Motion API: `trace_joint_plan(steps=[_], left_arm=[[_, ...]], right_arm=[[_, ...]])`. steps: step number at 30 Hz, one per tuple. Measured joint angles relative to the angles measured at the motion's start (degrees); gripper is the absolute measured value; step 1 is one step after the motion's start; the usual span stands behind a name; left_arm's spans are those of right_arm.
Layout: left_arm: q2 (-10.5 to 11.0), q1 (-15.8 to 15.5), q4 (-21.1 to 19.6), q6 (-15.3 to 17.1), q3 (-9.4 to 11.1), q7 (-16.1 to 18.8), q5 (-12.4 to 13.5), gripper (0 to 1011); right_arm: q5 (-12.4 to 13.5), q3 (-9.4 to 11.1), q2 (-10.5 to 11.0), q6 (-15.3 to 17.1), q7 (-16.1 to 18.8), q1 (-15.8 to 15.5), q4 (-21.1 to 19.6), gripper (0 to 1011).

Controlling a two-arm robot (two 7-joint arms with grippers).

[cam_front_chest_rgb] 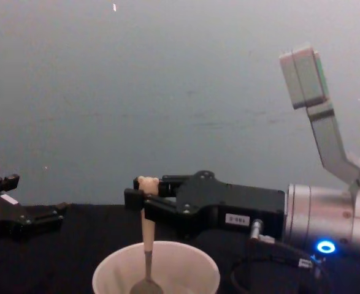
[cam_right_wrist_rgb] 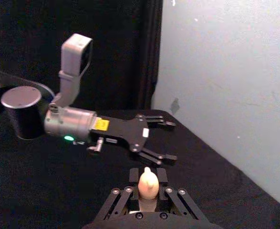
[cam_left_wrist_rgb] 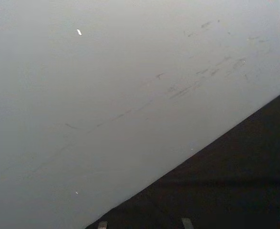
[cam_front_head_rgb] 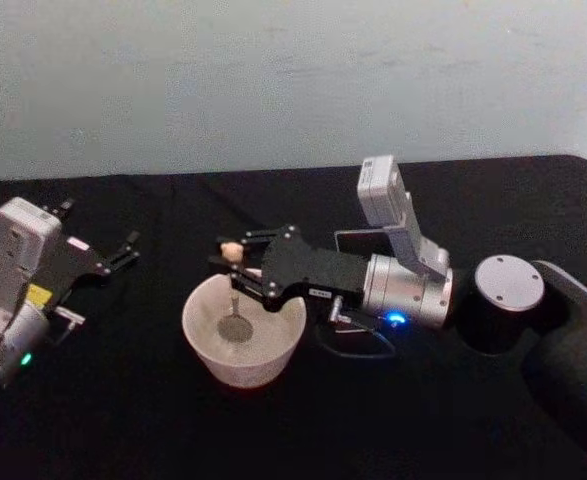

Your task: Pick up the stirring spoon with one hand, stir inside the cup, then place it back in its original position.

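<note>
Cup (cam_front_chest_rgb: 192, 266), lower centre, holds spoon (cam_front_chest_rgb: 147, 236) clamped by right gripper (cam_front_chest_rgb: 141, 199) (likely mid-stir); next, lift it out. Left gripper (cam_front_head_rgb: 101, 228) idles open-fingered, far left.

LAYOUT | table (cam_front_head_rgb: 123, 420): cup (cam_front_head_rgb: 263, 365) on it, centre | stirring spoon (cam_front_head_rgb: 235, 300): upright in cup; bowl end on cup's floor; handle top between the right gripper's (cam_front_head_rgb: 228, 255) fingers, above cup's rear rim | holder (cam_front_head_rgb: 358, 242): behind right gripper, partly hidden | left gripper (cam_front_head_rgb: 103, 228): far left, well apart from cup
</note>
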Motion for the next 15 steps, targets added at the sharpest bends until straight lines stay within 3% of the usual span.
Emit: trace_joint_plan(steps=[7,15], left_arm=[[0.0,0.0,0.0,0.0,0.0,0.0,0.0,1001],[0.0,0.0,0.0,0.0,0.0,0.0,0.0,1001]], right_arm=[[-0.9,1.0,-0.2,-0.5,-1.0,0.6,1.4,212],[-1.0,1.9,1.0,-0.2,-1.3,-0.4,-0.4,212]])
